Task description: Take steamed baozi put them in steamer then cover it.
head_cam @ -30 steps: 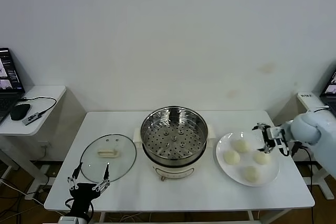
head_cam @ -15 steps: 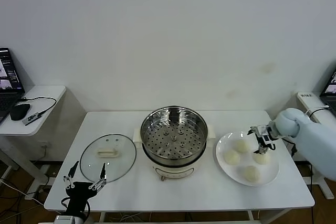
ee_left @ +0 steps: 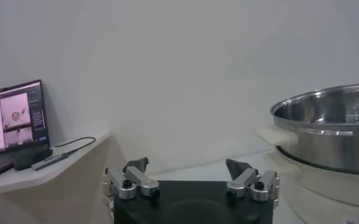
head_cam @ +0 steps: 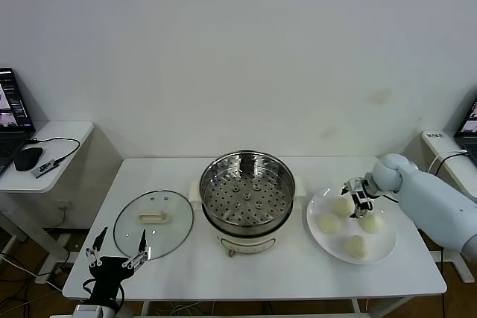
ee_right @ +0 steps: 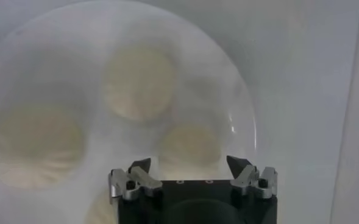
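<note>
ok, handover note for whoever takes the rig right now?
Right gripper: open, empty, over the white plate among the steamed baozi.
Left gripper: open, idle at the table's near left edge, beside the cover.
Things: all four baozi lie on the plate. The steamer stands mid-table, its tray bare. The cover lies flat on the table to the steamer's left.
Done: nothing loaded.
Left: grasp and move four baozi into the steamer, then put the cover on.
</note>
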Robot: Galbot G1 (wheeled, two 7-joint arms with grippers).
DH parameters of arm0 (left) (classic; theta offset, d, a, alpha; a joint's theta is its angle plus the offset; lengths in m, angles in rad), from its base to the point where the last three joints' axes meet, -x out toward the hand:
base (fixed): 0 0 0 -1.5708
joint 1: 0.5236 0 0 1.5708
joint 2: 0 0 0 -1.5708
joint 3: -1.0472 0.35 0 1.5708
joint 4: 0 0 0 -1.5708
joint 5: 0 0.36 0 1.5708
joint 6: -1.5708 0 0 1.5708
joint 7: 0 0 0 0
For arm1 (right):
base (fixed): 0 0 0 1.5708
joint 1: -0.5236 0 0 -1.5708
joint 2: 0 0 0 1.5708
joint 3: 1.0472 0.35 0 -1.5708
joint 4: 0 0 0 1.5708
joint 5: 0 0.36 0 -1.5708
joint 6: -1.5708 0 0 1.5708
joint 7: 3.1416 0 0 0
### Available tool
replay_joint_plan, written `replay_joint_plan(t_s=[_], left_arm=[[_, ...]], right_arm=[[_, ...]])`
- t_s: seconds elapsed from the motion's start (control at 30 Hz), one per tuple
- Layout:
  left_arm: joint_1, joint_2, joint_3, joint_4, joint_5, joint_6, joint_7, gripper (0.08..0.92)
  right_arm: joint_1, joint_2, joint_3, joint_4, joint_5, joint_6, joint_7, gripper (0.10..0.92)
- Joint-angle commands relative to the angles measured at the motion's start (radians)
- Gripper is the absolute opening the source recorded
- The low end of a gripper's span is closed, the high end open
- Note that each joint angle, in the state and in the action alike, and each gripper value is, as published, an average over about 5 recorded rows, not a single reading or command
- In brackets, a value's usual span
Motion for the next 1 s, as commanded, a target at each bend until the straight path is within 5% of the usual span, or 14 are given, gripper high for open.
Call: replay_joint_plan(t_s=[0.03, 0.63, 1.0], left_arm=[[0.001, 0.0, -0.002, 0.002, -0.001, 0.0, -0.002, 0.823], [0.011, 0.0, -0.003, -0.009, 0.001, 0.001, -0.003, 0.823], [0.01, 0.006, 0.002, -0.012, -0.001, 0.002, -0.001, 0.823]], right_arm=[[0.011, 0.033, -0.011, -0.049, -0.008, 0.0, -0.004, 0.757], [0.008, 0.039, -0.008, -0.065, -0.018, -0.004, -0.019, 0.569], [0.139, -0.078, -0.077, 0.085, 0.1, -0.029, -0.048, 0.56]])
